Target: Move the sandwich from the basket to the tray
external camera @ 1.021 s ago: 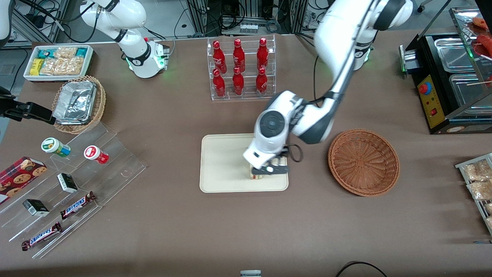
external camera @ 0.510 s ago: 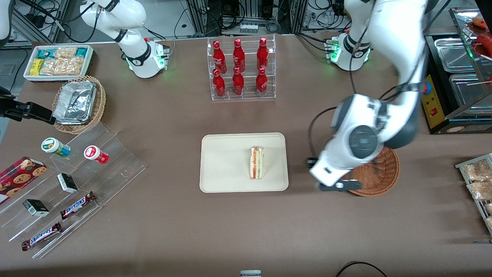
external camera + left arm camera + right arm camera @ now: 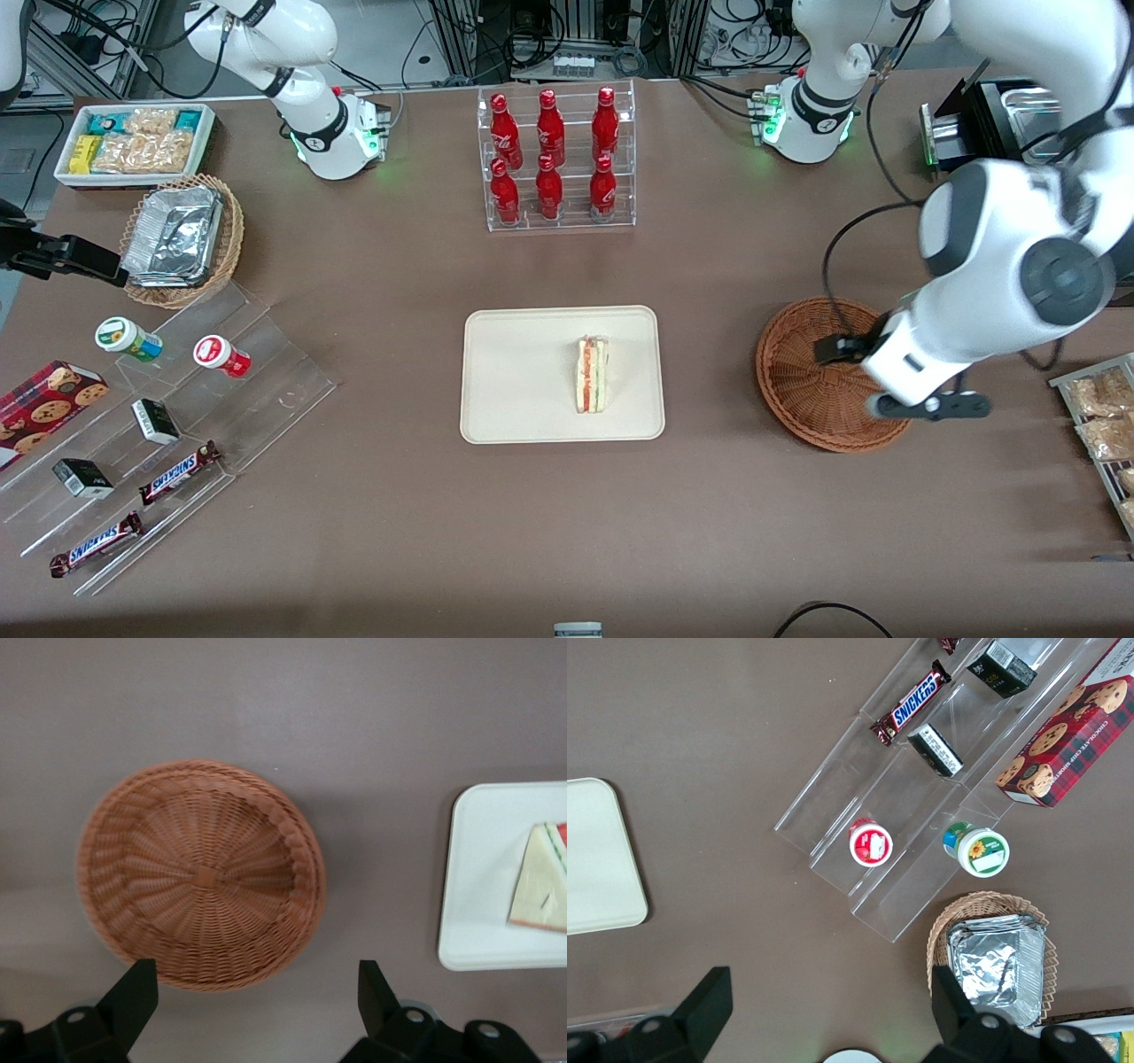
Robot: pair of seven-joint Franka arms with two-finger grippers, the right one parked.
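The sandwich (image 3: 592, 374) lies on the cream tray (image 3: 514, 381), filling edge up, in the half of the tray toward the working arm. The left wrist view shows the sandwich (image 3: 540, 890) and a corner of the tray (image 3: 478, 904) too. The reddish-brown basket (image 3: 811, 372) stands beside the tray toward the working arm's end, with nothing in it. My gripper (image 3: 926, 406) hangs high above the basket's rim on the side toward the tray. From the wrist, the gripper (image 3: 254, 983) is open with the basket's near rim showing between its fingers.
A clear rack of red bottles (image 3: 555, 159) stands farther from the camera than the tray. A stepped acrylic shelf with snacks (image 3: 168, 416), a tan basket of foil trays (image 3: 182, 239) and a white snack bin (image 3: 133, 142) lie toward the parked arm's end. A food warmer (image 3: 1010, 204) and packet rack (image 3: 1103, 416) flank the basket.
The gripper let go of the sandwich on the tray, then swung up and away to the basket's side nearer the tray. The sandwich stays on the tray.
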